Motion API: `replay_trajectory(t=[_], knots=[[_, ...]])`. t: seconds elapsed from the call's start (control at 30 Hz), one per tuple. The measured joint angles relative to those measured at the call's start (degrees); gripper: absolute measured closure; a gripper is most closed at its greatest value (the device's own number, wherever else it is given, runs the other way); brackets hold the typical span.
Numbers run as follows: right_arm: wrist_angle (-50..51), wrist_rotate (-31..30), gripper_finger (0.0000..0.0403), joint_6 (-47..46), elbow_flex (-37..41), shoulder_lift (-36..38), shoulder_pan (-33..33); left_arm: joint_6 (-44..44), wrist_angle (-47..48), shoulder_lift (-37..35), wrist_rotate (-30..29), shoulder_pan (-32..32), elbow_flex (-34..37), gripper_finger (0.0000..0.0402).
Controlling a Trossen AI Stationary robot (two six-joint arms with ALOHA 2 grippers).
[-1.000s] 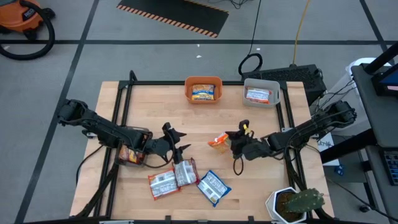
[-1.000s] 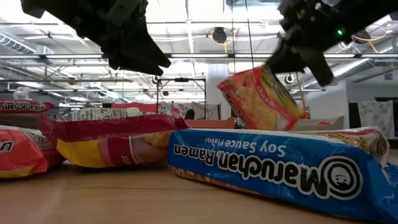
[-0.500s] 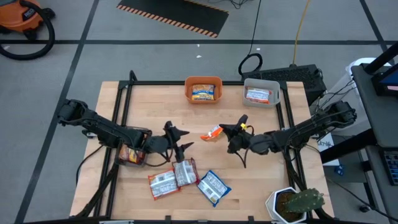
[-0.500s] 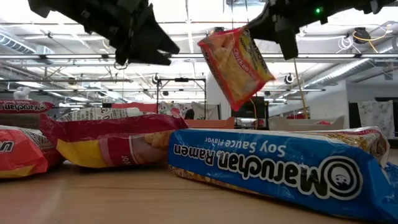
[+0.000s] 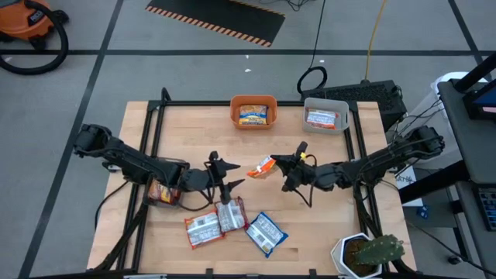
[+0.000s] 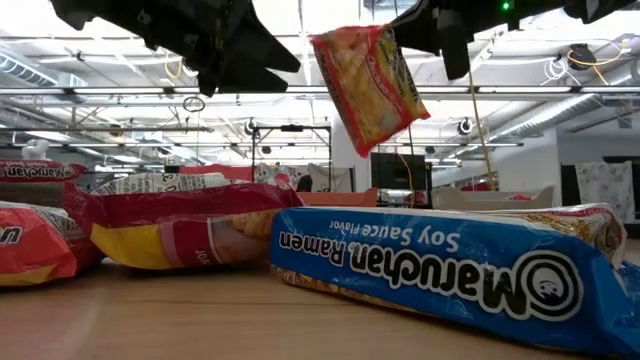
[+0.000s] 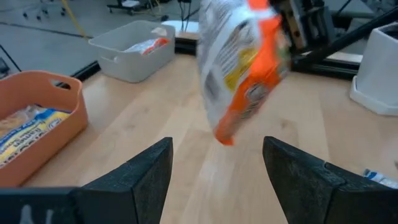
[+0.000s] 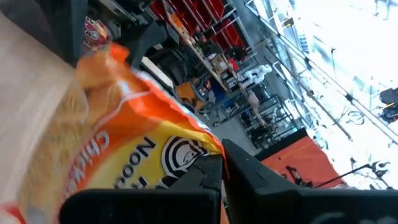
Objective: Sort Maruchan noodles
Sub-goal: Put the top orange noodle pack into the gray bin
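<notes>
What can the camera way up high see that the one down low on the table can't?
Only the high view shows the potted cactus. Only the low view shows the "Soy Sauce Flavor" printing on the blue packet and the room behind. Both show the right claw holding the orange packet in the air, with the left claw open nearby.

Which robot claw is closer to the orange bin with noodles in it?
The right gripper, shut on an orange packet, sits just below the orange bin. The left gripper is open, lower and further left.
</notes>
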State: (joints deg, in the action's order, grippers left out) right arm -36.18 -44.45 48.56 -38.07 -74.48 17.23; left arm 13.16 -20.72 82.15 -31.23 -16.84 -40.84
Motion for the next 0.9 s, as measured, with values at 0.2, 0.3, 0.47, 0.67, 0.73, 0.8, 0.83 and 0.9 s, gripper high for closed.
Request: replay_trajectory(t=[0.2,0.3,0.47,0.67,0.73,0.8,0.83,0.9], knots=[[3.1,4.2,0.0403,-4.6,0.0,-0.2,-1.1,0.1,-3.8,6.2,0.2,0.5,0.0,0.0135],[3.9,4.2,0.0403,-4.0,0.0,-0.3,-1.3,0.4,-6.3,9.3,0.1,1.4,0.0,0.0113],[5.5,4.1,0.0403,-4.2,0.0,-0.3,-1.9,1.8,-12.3,13.6,-0.3,2.7,-0.1,0.0075],[6.0,4.3,0.0403,-6.7,0.0,-0.3,-2.7,0.4,-20.3,17.8,1.8,2.8,-0.1,0.0069],[6.3,5.1,0.0403,-8.2,0.0,-0.3,-3.2,0.2,-23.2,19.6,1.8,3.3,-0.3,0.0069],[6.8,7.9,0.0403,-9.9,0.0,-0.4,-3.8,0.0,-25.2,21.3,1.8,4.1,-0.6,0.0069],[6.8,9.0,0.0403,-10.7,0.0,-0.5,-4.0,0.0,-26.1,22.2,1.9,4.4,-1.0,0.0069],[6.8,10.4,0.0403,-12.1,0.0,-0.7,-4.4,0.0,-26.6,23.6,1.9,4.9,-1.8,0.0069]])
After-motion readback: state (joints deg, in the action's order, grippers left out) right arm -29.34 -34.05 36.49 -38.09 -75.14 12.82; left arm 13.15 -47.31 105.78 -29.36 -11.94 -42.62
